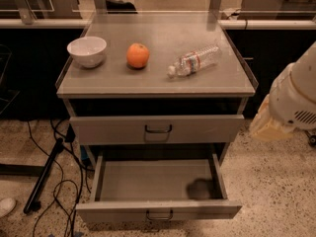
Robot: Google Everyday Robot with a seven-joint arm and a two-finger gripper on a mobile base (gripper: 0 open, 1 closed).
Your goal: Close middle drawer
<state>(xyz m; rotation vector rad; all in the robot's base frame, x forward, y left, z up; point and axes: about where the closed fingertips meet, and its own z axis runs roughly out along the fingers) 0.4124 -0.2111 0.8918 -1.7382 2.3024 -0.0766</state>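
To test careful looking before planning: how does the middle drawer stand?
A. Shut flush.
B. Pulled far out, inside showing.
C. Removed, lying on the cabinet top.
B: the middle drawer juts forward with its floor exposed; the tool is in view with the arm at the right.
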